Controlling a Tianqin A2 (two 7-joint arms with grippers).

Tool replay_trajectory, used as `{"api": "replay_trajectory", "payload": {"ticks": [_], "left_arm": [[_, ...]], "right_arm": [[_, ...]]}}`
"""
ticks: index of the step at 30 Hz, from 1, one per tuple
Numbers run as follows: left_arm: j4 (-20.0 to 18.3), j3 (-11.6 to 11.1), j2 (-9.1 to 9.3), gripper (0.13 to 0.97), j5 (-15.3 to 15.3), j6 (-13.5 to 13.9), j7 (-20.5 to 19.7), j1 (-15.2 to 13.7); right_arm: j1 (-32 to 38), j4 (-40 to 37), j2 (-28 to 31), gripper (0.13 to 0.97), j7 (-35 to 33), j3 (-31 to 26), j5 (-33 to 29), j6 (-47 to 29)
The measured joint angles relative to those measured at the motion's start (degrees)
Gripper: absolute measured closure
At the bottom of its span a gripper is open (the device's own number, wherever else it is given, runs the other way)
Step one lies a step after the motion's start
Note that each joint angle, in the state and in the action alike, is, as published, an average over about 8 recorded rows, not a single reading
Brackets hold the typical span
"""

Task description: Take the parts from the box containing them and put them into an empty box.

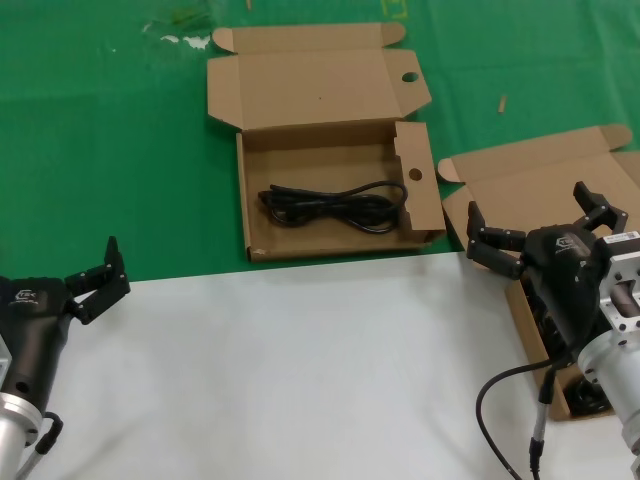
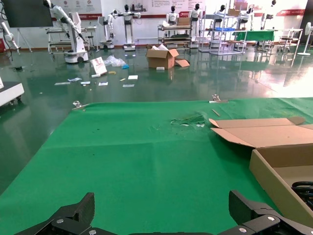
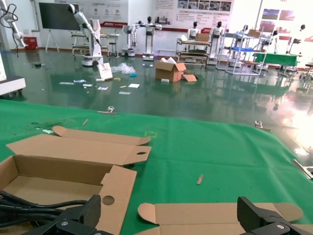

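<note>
The holed box (image 1: 420, 215) lies open on the green mat at centre, and one coiled black cable (image 1: 335, 208) rests inside it. At the right lies the box without holes (image 1: 540, 185). Its tray is largely hidden under my right arm, with dark cables (image 1: 590, 400) just showing inside. My right gripper (image 1: 528, 205) hovers open above that box, holding nothing. In the right wrist view, the right gripper (image 3: 168, 208) faces the box's lid (image 3: 215, 213), with the holed box (image 3: 117, 181) and its cable (image 3: 29, 203) beside it. My left gripper (image 1: 95, 275) waits open at the left.
A white tabletop (image 1: 300, 370) fills the near side and the green mat (image 1: 120, 150) the far side. A small cardboard scrap (image 1: 502, 102) and white debris (image 1: 180, 38) lie on the mat. In the left wrist view, the left gripper (image 2: 161, 205) looks over bare mat, with the holed box (image 2: 274, 178) to one side.
</note>
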Motion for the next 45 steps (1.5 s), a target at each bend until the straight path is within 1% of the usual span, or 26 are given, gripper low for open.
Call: {"api": "replay_trajectory", "payload": {"ticks": [45], "left_arm": [[0.00,0.00,0.00,0.132,0.00,0.00,-0.03,0.00]], "right_arm": [[0.00,0.00,0.00,0.129,0.00,0.00,0.00,0.00]]}}
